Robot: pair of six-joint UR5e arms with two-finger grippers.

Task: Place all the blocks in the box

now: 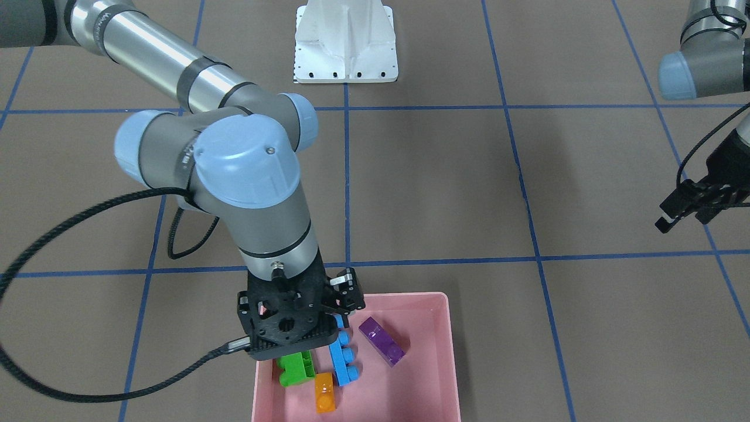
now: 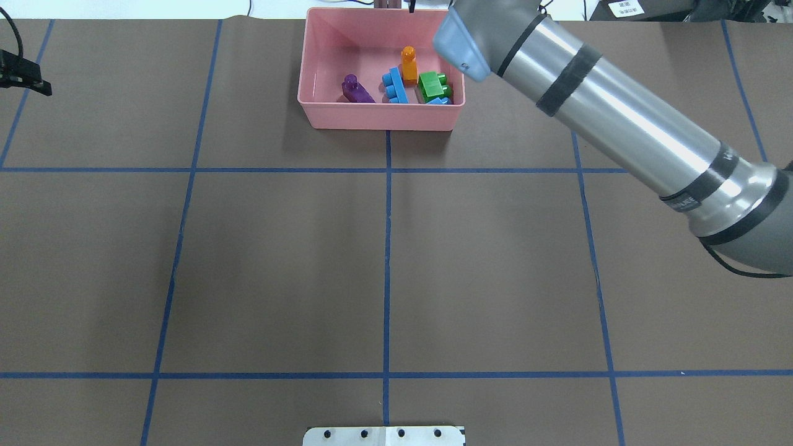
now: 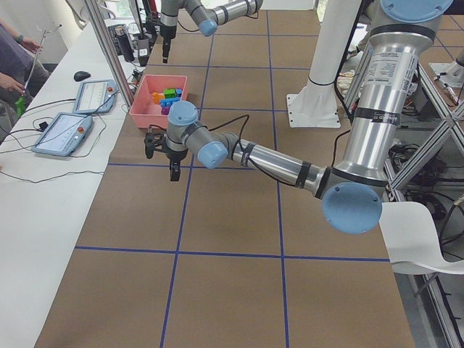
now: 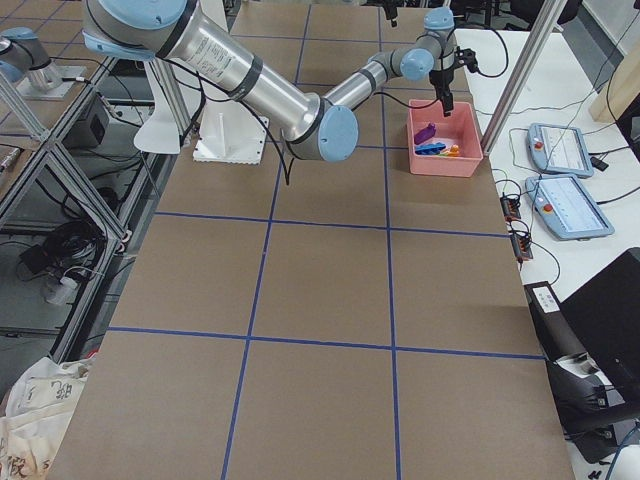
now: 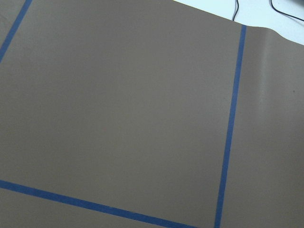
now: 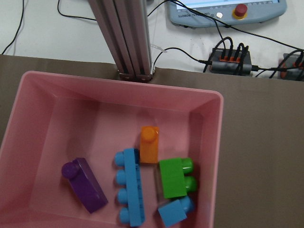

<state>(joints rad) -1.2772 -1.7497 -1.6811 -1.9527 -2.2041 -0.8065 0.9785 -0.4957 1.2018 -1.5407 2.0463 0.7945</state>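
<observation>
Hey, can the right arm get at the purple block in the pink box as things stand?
Probably yes. The right gripper hangs above the open-topped pink box, and the purple block lies apart from the long blue block, with nothing on top of it.

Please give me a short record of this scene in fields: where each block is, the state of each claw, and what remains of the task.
box: pink box, at the far edge of the table
blocks in box: orange block, long blue block, purple block, green block, small blue block
blocks outside box: none visible
right claw: looks open, empty, above the box
left claw: looks open, empty, away from the box
task: appears complete
</observation>
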